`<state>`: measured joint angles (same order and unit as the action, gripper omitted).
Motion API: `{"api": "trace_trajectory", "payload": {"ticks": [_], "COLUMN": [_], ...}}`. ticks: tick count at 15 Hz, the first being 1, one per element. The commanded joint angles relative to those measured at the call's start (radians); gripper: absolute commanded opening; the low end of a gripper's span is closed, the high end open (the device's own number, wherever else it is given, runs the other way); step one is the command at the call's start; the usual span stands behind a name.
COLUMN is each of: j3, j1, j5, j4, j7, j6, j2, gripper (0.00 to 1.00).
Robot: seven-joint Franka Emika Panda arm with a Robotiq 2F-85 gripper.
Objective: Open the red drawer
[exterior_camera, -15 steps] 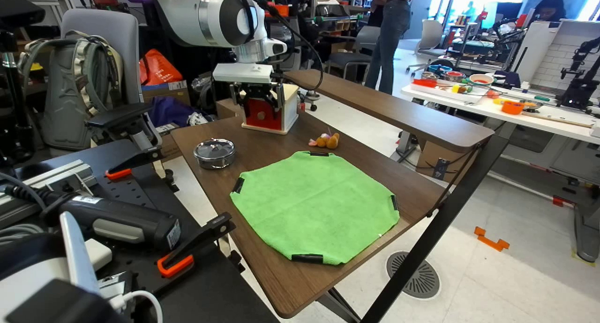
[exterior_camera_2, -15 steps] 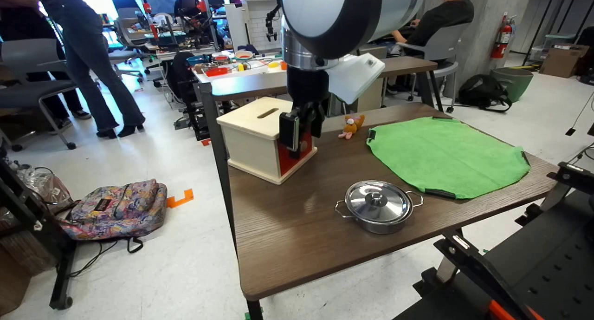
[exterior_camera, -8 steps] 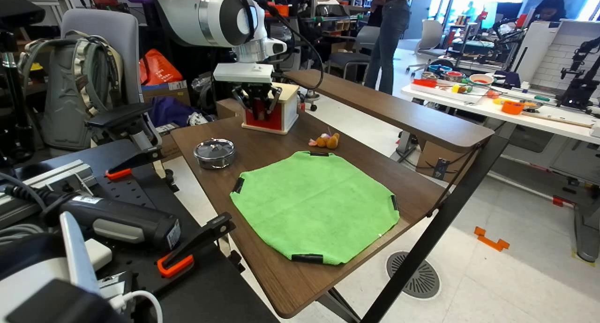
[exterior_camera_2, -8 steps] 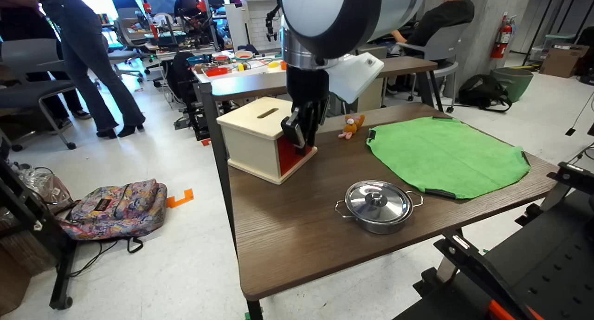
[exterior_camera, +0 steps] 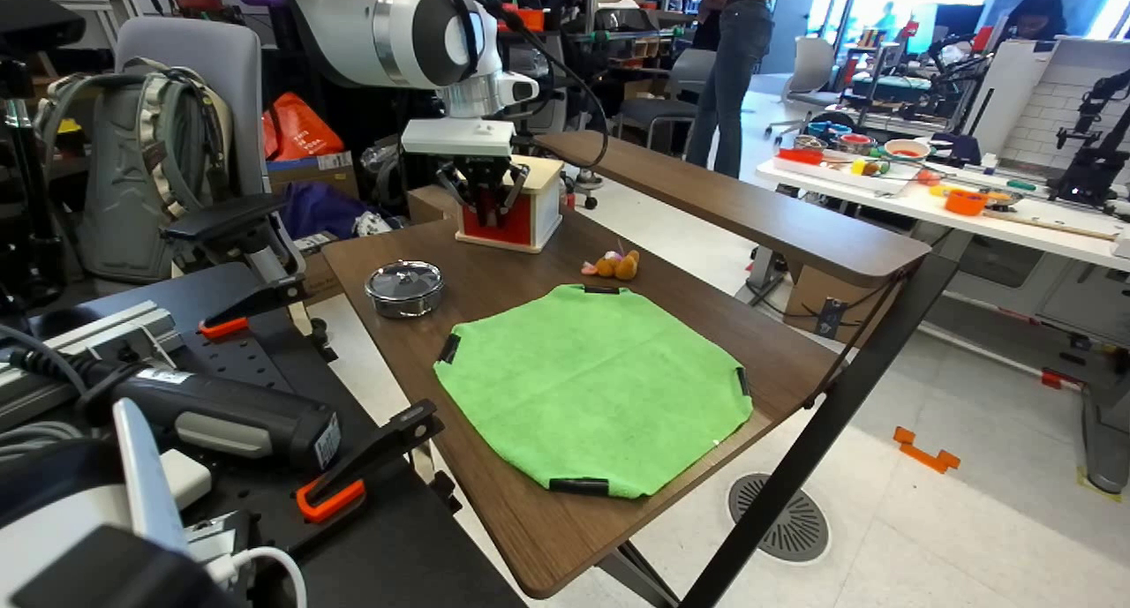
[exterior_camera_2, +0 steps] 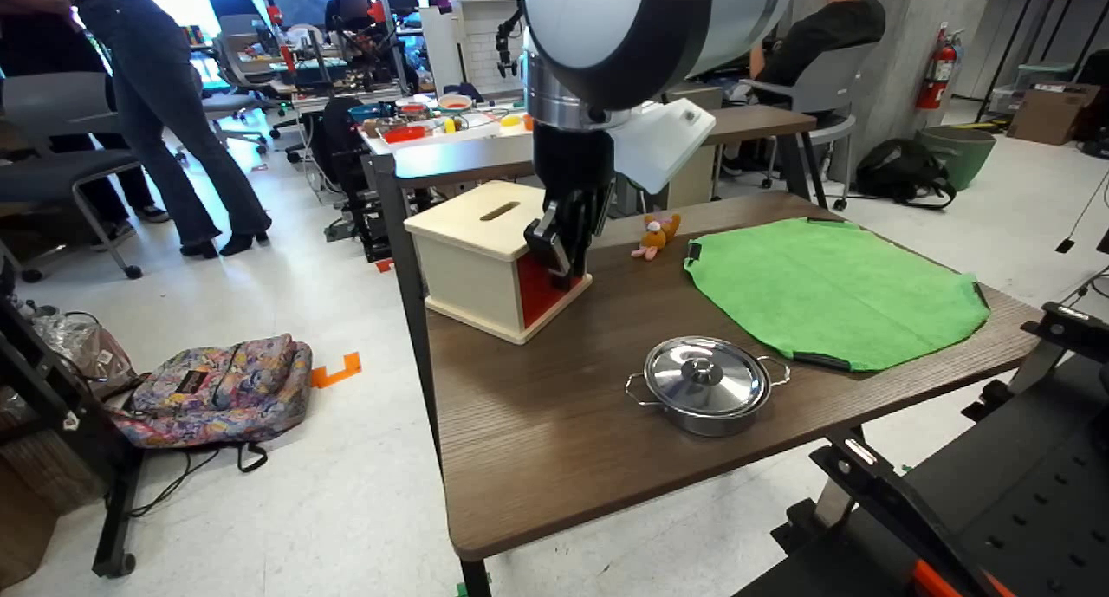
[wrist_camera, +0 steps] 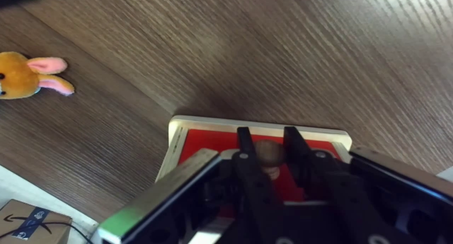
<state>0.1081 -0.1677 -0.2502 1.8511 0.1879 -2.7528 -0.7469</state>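
Note:
The red drawer (wrist_camera: 212, 139) forms the front of a pale wooden box (exterior_camera_2: 472, 272) with a slotted top. Its red front sits within the box's frame, and no gap shows around it. A round wooden knob (wrist_camera: 269, 153) stands out from that front, seen in the wrist view. My gripper (wrist_camera: 266, 130) is shut on the knob, one black finger on each side. In both exterior views the gripper (exterior_camera: 490, 223) points down just before the red front and hides the knob. The lower part of the drawer's front shows below the fingers (exterior_camera_2: 555, 255).
A lidded steel pot (exterior_camera_2: 706, 385) stands on the brown table (exterior_camera_2: 537, 458) in front of the box. A small orange plush toy (exterior_camera: 615, 264) lies beside the box, near a green cloth (exterior_camera: 600, 387). A raised brown shelf (exterior_camera: 733, 202) runs behind the table.
My gripper's fingers have come together onto the knob, from standing wide one second ago. The arm and the box have hardly moved, and the drawer's front stands as before.

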Motion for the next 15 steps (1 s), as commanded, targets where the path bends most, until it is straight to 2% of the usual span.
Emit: {"api": "trace_trajectory", "payload": {"ticks": [1, 8, 15], "j3": [0.014, 0.026, 0.016], "j1": [0.015, 0.037, 0.030], "j5": [0.005, 0.008, 0.003], "j4": [0.021, 0.094, 0.137], "j7": [0.030, 0.046, 0.035], "j6": [-0.065, -0.156, -0.224], "j2": [-0.009, 0.004, 0.032], "gripper": [0.07, 0.07, 0.07]}}
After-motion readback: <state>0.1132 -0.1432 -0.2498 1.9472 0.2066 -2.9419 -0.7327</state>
